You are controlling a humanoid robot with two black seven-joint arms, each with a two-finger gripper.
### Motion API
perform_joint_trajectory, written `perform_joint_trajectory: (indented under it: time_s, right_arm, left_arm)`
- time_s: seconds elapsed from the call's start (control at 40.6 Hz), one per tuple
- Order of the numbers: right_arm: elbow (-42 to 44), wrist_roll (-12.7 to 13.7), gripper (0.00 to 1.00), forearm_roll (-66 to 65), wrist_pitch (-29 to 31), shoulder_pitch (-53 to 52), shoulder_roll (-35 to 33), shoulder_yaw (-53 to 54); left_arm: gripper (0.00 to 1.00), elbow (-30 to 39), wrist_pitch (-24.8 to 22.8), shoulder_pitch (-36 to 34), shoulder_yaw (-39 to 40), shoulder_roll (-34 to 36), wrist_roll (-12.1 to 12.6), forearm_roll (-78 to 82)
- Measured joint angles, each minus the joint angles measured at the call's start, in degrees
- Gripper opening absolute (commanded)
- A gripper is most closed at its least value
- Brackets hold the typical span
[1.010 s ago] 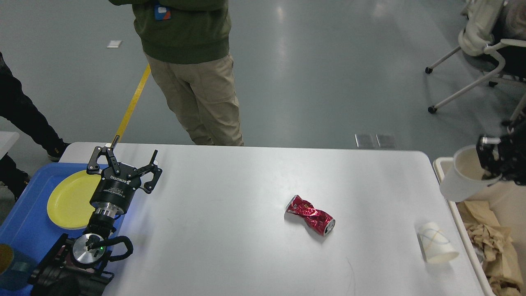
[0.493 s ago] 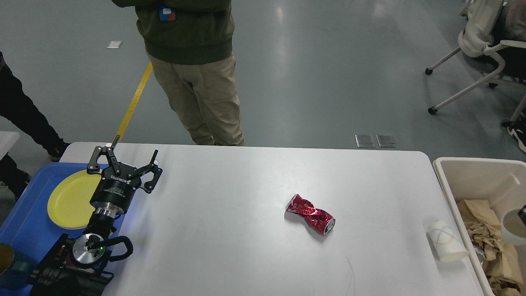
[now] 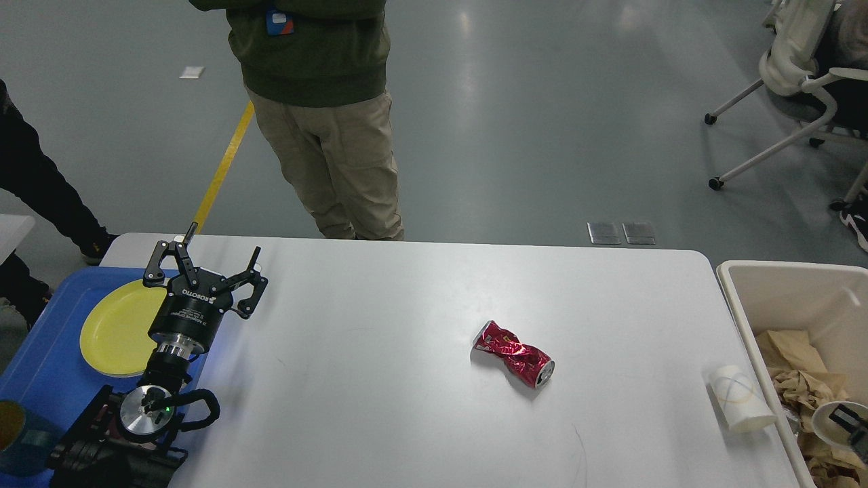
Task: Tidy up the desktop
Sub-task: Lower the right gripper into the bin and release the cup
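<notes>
Head view shows the left gripper (image 3: 207,274) with its two fingers spread wide and nothing between them, raised over the far left corner of the desktop (image 3: 407,325), which fills the middle of the view. Just beside it, on the desktop's left end, a blue tray (image 3: 41,373) holds one yellow plate (image 3: 115,329) and, at its near end, a dark cup (image 3: 13,434). On the desktop lie one crushed red can (image 3: 513,354) near the middle and one white paper cup (image 3: 739,408) tipped on its side by the right edge. Off that edge a beige bin (image 3: 786,291) holds crumpled brown paper (image 3: 793,359) and a second white cup (image 3: 835,423), where the right gripper (image 3: 852,421) shows only as a dark sliver, its opening unreadable.
</notes>
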State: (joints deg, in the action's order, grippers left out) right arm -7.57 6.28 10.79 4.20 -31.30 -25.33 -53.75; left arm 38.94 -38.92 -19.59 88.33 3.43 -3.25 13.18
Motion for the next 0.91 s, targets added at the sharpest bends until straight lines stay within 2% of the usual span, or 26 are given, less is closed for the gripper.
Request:
perform_joint_trajectory:
  time_s: [0.37,0.394,0.542,0.567,0.715,0.912]
  right_arm:
    - [2.0,1.5,0.00,0.0,-0.2,4.0,2.2,1.2]
    - [2.0,1.5,0.04,0.0,-0.2,4.1,2.3,1.2]
    - [2.1,1.5,0.83,0.0,-0.7,4.1,2.4,1.2]
    - [2.1,1.5,1.00,0.0,-1.0,4.1,2.4,1.2]
    - [2.0,1.4,1.00,-0.1,-5.1,3.8,2.3,1.2]
    - [1.4,1.4,1.00,-0.1,-5.7,3.1,1.9,1.2]
  left_arm:
    - [0.96,0.0,0.0,0.0,0.0,0.0,0.0,0.0]
    - [0.96,0.0,0.0,0.0,0.0,0.0,0.0,0.0]
    - [0.96,0.0,0.0,0.0,0.0,0.0,0.0,0.0]
    - [0.96,0.0,0.0,0.0,0.0,0.0,0.0,0.0]
    - [0.96,0.0,0.0,0.0,0.0,0.0,0.0,0.0]
    - [0.96,0.0,0.0,0.0,0.0,0.0,0.0,0.0]
